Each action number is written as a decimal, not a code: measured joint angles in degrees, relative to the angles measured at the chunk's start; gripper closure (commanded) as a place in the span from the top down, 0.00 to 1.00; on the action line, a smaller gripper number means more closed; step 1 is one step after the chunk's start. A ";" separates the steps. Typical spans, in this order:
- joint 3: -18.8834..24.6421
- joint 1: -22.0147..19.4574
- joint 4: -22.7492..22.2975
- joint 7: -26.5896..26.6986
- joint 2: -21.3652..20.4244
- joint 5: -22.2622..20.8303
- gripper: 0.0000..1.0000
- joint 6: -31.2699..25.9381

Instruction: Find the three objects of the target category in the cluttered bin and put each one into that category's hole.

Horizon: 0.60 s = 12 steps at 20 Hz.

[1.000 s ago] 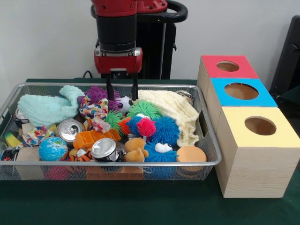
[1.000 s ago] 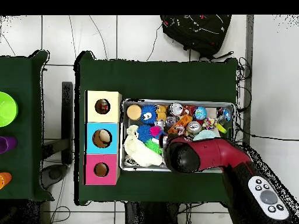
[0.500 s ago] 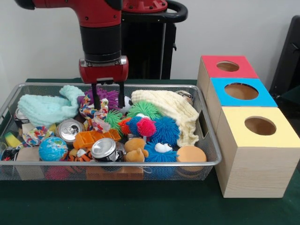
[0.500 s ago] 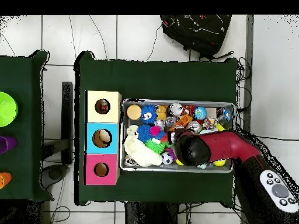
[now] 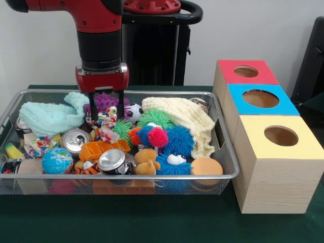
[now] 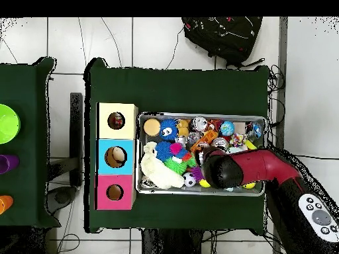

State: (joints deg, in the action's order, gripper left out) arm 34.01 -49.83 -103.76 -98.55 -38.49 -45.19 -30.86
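Tool point(image 5: 107, 105) shifted along the bin point(image 5: 152, 177), prongs apart, two rope toys point(image 5: 103, 123) visible

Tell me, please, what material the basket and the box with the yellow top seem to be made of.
The basket looks like silver metal wire mesh: the toys show through its fine grid under a shiny rim. The yellow-topped box looks like pale, matte wood, perhaps plywood: grain lines run along its sides.

three boxes point(image 5: 263, 116) in a row right of the bin point(image 5: 223, 152), pincer point(image 5: 107, 109) over a rope toy point(image 5: 103, 123) inside
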 measured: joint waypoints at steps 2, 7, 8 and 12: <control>0.12 -0.58 -0.17 0.00 -0.05 -1.05 1.00 0.00; 0.23 -3.11 -1.05 0.01 -0.13 -4.05 1.00 0.00; 0.23 -3.30 -1.11 0.01 -0.07 -4.50 1.00 0.00; 0.25 -3.63 -1.15 0.01 1.30 -7.66 1.00 0.27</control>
State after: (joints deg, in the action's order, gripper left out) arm 34.25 -53.47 -104.91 -98.53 -37.19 -52.85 -30.59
